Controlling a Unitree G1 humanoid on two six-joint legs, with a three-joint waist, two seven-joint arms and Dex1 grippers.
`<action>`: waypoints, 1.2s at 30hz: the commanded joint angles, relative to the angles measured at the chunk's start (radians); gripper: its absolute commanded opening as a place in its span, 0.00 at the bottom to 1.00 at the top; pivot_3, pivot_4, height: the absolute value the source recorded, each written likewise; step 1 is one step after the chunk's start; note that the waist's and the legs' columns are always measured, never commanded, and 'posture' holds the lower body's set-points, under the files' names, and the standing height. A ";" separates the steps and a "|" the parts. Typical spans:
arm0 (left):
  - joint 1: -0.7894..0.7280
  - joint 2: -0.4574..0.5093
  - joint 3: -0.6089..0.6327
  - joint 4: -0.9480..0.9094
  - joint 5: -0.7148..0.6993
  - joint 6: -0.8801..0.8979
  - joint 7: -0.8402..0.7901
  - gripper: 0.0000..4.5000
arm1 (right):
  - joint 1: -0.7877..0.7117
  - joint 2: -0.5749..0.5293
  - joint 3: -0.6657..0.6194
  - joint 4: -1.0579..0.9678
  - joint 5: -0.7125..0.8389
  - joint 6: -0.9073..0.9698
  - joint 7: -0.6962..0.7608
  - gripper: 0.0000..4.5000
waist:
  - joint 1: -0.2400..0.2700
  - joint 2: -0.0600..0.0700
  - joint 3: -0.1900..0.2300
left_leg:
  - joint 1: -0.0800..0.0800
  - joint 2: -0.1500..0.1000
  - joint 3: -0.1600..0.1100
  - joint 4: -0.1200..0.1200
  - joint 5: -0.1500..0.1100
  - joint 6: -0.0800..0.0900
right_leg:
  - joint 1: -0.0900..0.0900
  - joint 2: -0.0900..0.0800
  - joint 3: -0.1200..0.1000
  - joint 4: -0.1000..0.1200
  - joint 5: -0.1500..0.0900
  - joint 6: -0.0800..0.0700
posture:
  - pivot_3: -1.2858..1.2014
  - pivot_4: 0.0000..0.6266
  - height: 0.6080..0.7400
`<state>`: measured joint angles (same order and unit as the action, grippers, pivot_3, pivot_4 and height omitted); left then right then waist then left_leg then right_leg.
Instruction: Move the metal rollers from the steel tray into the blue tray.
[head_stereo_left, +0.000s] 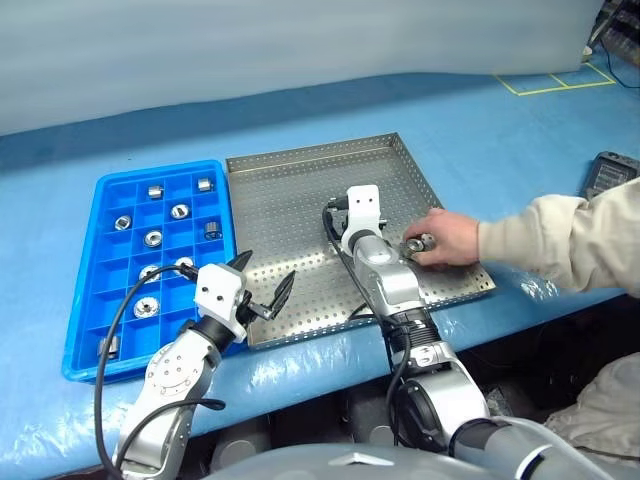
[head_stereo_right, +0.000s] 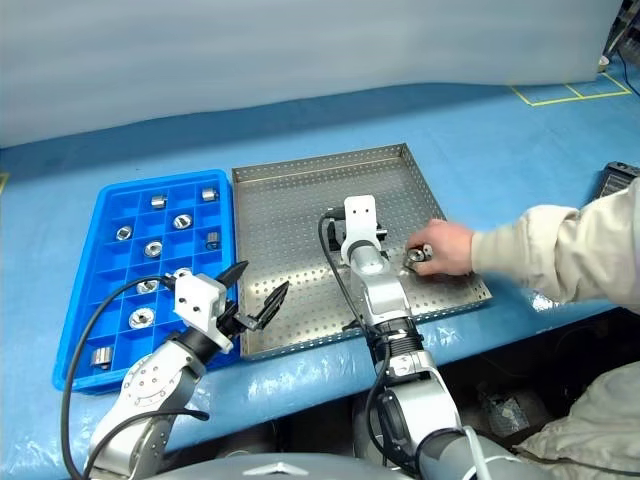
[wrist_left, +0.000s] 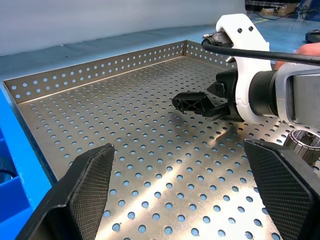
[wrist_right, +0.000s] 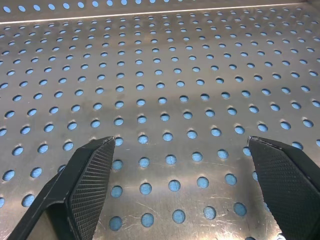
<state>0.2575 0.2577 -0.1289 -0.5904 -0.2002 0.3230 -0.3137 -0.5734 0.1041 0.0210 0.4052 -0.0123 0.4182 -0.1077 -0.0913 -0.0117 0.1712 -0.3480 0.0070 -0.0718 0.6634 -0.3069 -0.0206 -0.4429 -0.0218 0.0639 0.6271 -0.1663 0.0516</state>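
Steel tray (head_stereo_left: 300, 200) lies on the table (head_stereo_left: 480, 130). Blue tray (head_stereo_left: 85, 330) touches its left side, holding rollers (head_stereo_left: 153, 238). A person's hand (head_stereo_left: 445, 238) rests at its right edge.

blue tray (head_stereo_left: 90, 330), silver perforated steel tray (head_stereo_left: 290, 200)

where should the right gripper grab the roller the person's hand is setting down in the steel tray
Judging from the head views, wait for the hand to clear. The metal roller is a short cylinder at the steel tray's near right corner, just right of the open right gripper. Its pose is partly hidden. If its hole faces up, come from above and pinch the curved outer wall on opposite sides.
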 joint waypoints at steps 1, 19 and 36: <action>-0.001 -0.004 -0.011 -0.052 -0.001 -0.005 0.003 1.00 | -0.014 0.002 0.007 -0.023 -0.007 -0.010 0.000 1.00 | 0.000 0.000 0.000 | 0.000 0.000 0.000 0.000 0.000 0.000 | 0.000 0.000 0.000 0.000 0.000 0.000 | 0.51 0.24 1.00; 0.003 -0.005 -0.025 -0.048 -0.014 -0.001 0.004 1.00 | 0.077 -0.058 0.034 -0.567 -0.048 0.282 0.016 1.00 | 0.005 0.000 0.000 | 0.000 0.000 0.000 0.000 0.000 0.000 | 0.000 0.000 0.000 0.000 -0.001 0.001 | 0.50 0.24 1.00; -0.003 -0.009 -0.039 -0.025 -0.024 -0.005 -0.004 1.00 | 0.265 -0.366 -0.082 -0.843 0.131 0.581 0.312 1.00 | -0.012 0.000 0.000 | 0.000 0.000 0.005 0.001 0.000 0.001 | 0.001 0.001 0.005 0.000 -0.005 0.002 | 0.48 0.24 1.00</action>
<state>0.2586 0.2547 -0.1665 -0.5924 -0.2139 0.3264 -0.3119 -0.3096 -0.2539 -0.0513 -0.3846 0.1044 0.9819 0.1960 -0.1036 -0.0117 0.1711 -0.3478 0.0069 -0.0663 0.6646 -0.3072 -0.0199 -0.4415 -0.0209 0.0690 0.6269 -0.1713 0.0536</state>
